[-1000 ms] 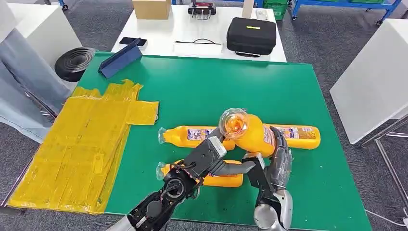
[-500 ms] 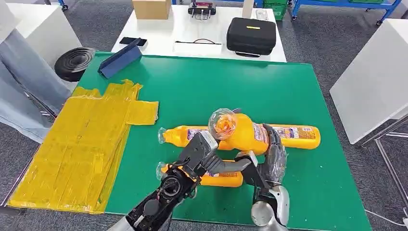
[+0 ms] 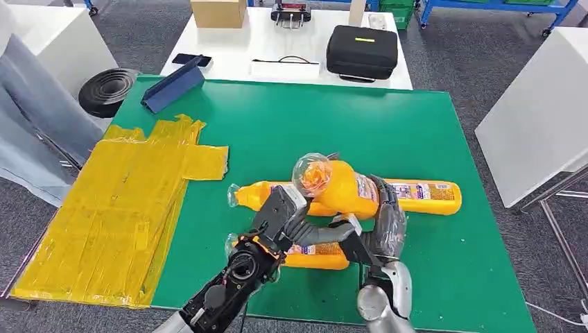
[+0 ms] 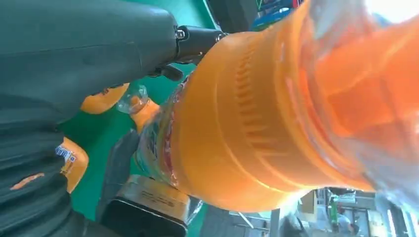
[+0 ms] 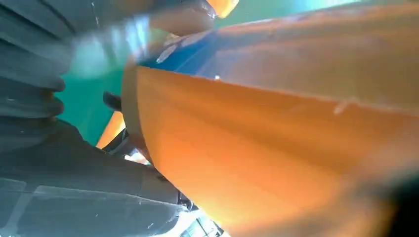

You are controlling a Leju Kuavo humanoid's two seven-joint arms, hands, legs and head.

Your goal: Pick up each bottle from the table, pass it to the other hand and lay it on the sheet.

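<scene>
- Raised bottle (image 3: 340,189): grasped by right hand (image 3: 385,222) above counter (image 3: 416,139) centre; left hand (image 3: 295,225) touching it, grasp unclear.
- Three bottles (image 3: 423,196) lie on counter.
- Sheet (image 3: 118,208), 9 o'clock: no bottles yet.

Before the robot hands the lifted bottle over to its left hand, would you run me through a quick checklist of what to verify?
1. Right hand grips the raised bottle: ok.
2. Left hand has a secure hold on that bottle: cannot tell; it is close against the bottle, but its fingers are hidden.
3. Bottle's plastic-wrapped cap intact: ok.
4. Yellow sheet has bare room for the bottle: ok.
5. Three other bottles, the two far ones and the near one, lie on the green table awaiting their turn: ok.
</scene>
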